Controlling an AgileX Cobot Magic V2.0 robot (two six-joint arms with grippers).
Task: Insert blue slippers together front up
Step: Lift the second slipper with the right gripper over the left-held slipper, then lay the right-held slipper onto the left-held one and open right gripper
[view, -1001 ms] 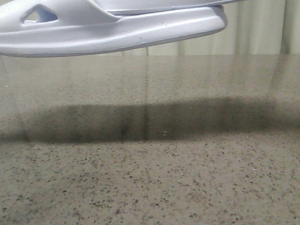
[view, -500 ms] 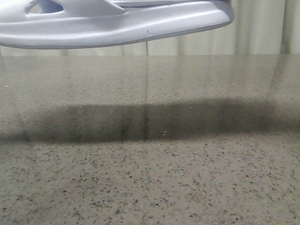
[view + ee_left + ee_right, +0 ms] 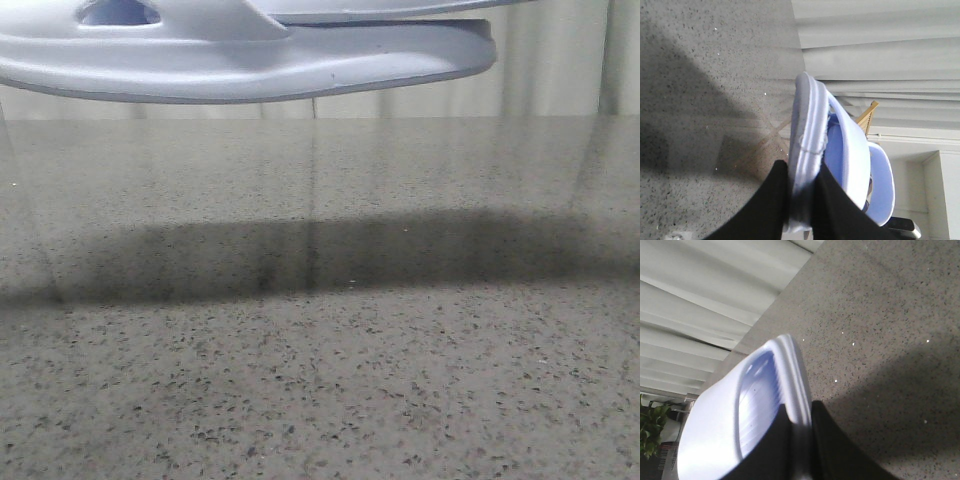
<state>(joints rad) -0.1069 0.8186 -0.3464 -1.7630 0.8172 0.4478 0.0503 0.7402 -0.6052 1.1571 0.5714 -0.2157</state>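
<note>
In the front view a pale blue slipper [image 3: 300, 65] hangs sole-down high above the table, side cut-out at the left. The edge of a second slipper [image 3: 380, 10] shows just above it. Neither gripper shows in that view. In the left wrist view my left gripper [image 3: 802, 167] is shut on the thick sole of a slipper [image 3: 810, 115]. Two pale straps [image 3: 855, 160] curve beside it. In the right wrist view my right gripper [image 3: 799, 412] is shut on the sole edge of a slipper [image 3: 760, 390] with its ribbed footbed showing. The two grippers hold separate slippers.
The speckled stone table [image 3: 320, 380] lies below, with the slippers' wide dark shadow [image 3: 320, 255] across its middle. Pale curtains [image 3: 560, 60] hang behind the far edge. A green plant [image 3: 652, 430] stands off the table.
In the front view the slippers have risen slightly and shifted to the right; the side cut-out now sits nearer the top edge. Both grips are unchanged.
</note>
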